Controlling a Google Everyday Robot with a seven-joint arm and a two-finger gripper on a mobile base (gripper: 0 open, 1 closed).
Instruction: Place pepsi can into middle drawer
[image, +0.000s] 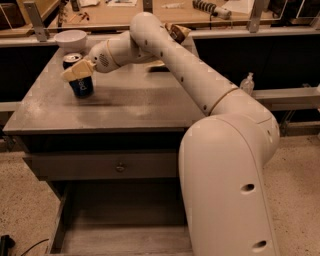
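The gripper (77, 71) stood at the pepsi can (82, 87) on the table (140, 102); its closure could not be told. A centred, level hold was advisable before lifting.

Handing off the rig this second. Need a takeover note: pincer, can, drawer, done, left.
Pincer: at the back-left of the cabinet top, against the upper part of the pepsi can.
Pepsi can: upright on the cabinet top, in front of the white bowl, not lifted.
Middle drawer: pulled open, below the closed knobbed front.
Done: drawer open, arm at the can.
Left: secure the can, lift it, bring it down into the drawer, release.
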